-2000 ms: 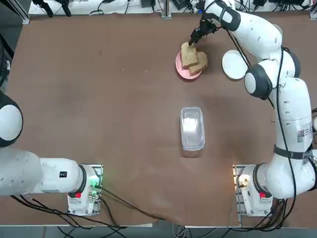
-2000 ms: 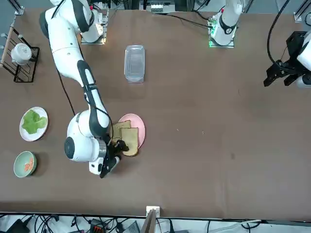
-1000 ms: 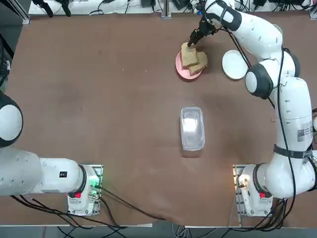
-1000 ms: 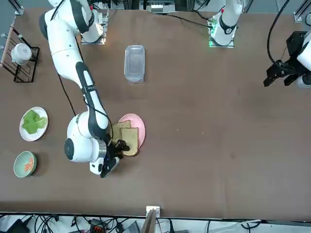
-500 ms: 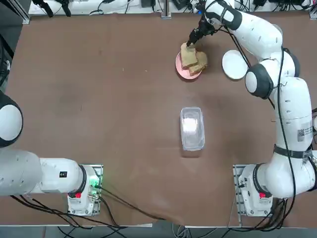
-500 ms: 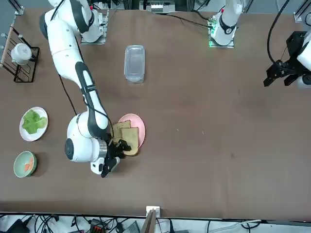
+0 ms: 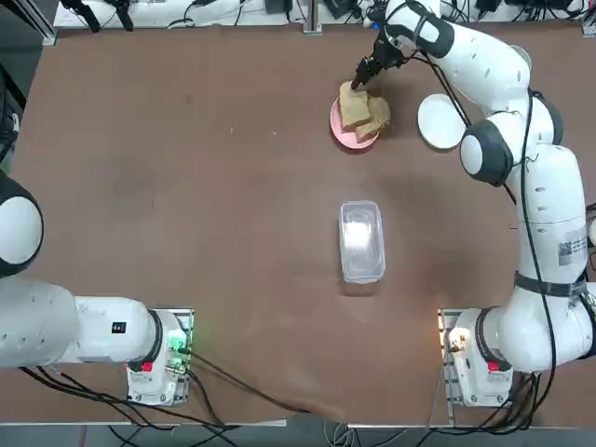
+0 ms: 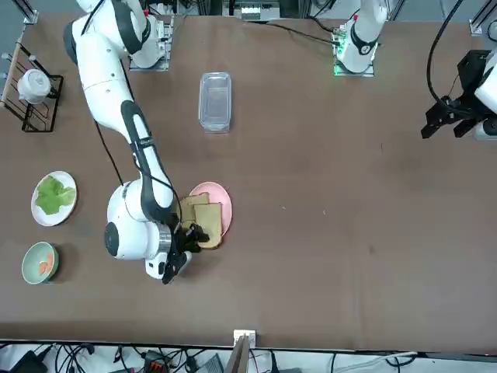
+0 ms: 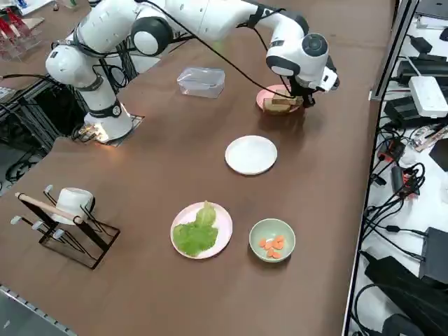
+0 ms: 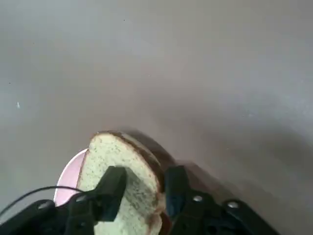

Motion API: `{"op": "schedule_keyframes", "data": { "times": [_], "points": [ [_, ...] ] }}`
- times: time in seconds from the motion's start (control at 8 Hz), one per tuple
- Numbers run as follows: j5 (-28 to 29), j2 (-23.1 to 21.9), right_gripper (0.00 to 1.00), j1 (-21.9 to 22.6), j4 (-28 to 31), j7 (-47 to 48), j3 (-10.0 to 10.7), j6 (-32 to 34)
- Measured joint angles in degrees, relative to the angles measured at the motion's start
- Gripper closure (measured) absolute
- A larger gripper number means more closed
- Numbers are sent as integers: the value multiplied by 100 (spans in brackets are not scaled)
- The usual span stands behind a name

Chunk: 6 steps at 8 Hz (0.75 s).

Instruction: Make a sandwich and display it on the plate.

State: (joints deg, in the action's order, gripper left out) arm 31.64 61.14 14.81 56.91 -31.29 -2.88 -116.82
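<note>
1. The right gripper (image 10: 142,188) is pinching a bread slice (image 10: 124,169) on edge, over the pink plate (image 7: 346,135).
2. The white plate (image 9: 250,154) is sitting bare, nearby.
3. Judging by looks, the bread is handling light, soft, crushable; gripping across the crust is looking safest.

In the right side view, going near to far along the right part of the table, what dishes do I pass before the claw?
Pale-green bowl of orange pieces → pink plate with lettuce → empty white plate → pink plate with bread slices, where the right claw is closing on a slice.
</note>
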Motion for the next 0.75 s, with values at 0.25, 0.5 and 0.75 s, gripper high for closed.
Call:
{"op": "schedule_keyframes", "data": {
  "times": [0.25,0.5,0.75],
  "points": [
    [1,0,66,-2,0,-29,0,-5],
    [1,0,78,-7,0,-83,0,-30],
    [6,-1,91,-11,-6,-87,-4,-42]
  ]
}}
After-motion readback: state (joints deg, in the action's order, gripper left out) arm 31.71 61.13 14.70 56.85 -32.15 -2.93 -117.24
